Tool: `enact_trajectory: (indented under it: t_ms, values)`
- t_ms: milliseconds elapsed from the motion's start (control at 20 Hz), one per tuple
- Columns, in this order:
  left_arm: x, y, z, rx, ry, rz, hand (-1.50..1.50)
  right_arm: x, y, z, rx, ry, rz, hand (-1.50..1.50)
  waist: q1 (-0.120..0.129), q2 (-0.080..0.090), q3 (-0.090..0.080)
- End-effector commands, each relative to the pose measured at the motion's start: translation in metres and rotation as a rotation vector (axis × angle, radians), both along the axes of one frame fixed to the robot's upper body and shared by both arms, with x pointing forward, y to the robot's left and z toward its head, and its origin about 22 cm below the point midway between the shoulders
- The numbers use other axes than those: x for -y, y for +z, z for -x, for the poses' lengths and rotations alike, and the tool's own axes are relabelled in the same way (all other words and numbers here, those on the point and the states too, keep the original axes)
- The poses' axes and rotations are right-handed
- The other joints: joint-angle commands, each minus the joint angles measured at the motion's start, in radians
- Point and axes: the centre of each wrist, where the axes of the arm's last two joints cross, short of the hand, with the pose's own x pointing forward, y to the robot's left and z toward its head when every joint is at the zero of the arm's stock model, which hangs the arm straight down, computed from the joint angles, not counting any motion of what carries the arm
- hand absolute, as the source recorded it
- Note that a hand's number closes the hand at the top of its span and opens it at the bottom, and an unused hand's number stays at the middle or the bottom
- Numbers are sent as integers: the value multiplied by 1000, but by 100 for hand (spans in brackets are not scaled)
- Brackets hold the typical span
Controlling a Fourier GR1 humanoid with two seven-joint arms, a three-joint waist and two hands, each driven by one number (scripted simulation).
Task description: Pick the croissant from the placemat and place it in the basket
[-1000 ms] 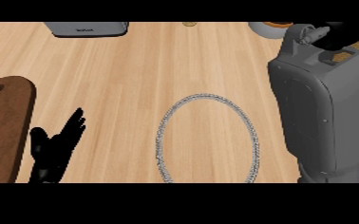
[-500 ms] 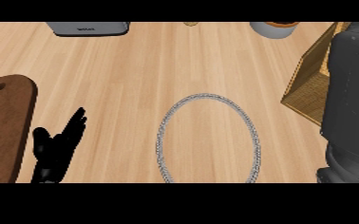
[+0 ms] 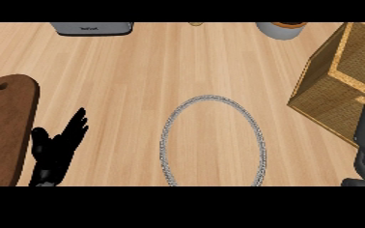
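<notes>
- Found the left hand (image 3: 55, 149) at the worktop's near left corner, fingers straight and spread apart, tips toward the far edge, clamped on nothing.
- Saw a dark brown board (image 3: 14, 121) along the left edge, just beside that hand; could not tell whether they touched.
- Noted the placemat (image 3: 210, 97), an oval with a grey braided rim, lying flat by the middle of the near edge, its near end cut off by the view.
- Made out only wood grain inside that rim.
- Could not tell where the croissant was: out of sight in this view.
- Found the basket (image 3: 324, 92), woven and tan with a paler rim, at the worktop's right edge, one corner turned toward the placemat, near it but apart, partly cut off by the view.
- Saw a dark grey shape (image 3: 360, 137) at the right edge just on the near side of the basket; too little shown to say what it was.
- Caught no sight of the right hand, so could not tell how its fingers stood.
- Noted a grey appliance (image 3: 91, 27) at the far edge toward the left corner, and a grey pot (image 3: 280, 30) with an orange-brown top at the far edge toward the right corner.
- Spotted a small tan thing (image 3: 196, 23) between them at the far edge, mostly cut off and too small to name.
</notes>
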Motion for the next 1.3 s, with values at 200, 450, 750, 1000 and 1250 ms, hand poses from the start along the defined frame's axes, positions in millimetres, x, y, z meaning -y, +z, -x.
enact_trajectory:
  t_ms: [200, 450, 750, 1000, 1250]
  values:
    - [-8, -23, 26, -160, 24, -2, 0, 55, -40, 6, 105, -24, -189, 150, 5, 11, -12]
    - [-1, -32, 23, -164, 14, 1, 0, 71, -71, 5, 132, -31, -201, 150, 6, 13, -13]
    - [-7, -20, 12, -147, 40, -11, 0, 98, -95, 20, -13, -222, -102, 150, -4, 10, -15]
    - [-8, -22, -2, -148, 44, 14, 0, 109, -91, 25, -162, -131, -11, -150, -13, 8, -15]
    - [-3, -29, 25, -141, 29, 4, 0, 112, -110, 46, -112, -117, 15, -150, -4, 6, -14]
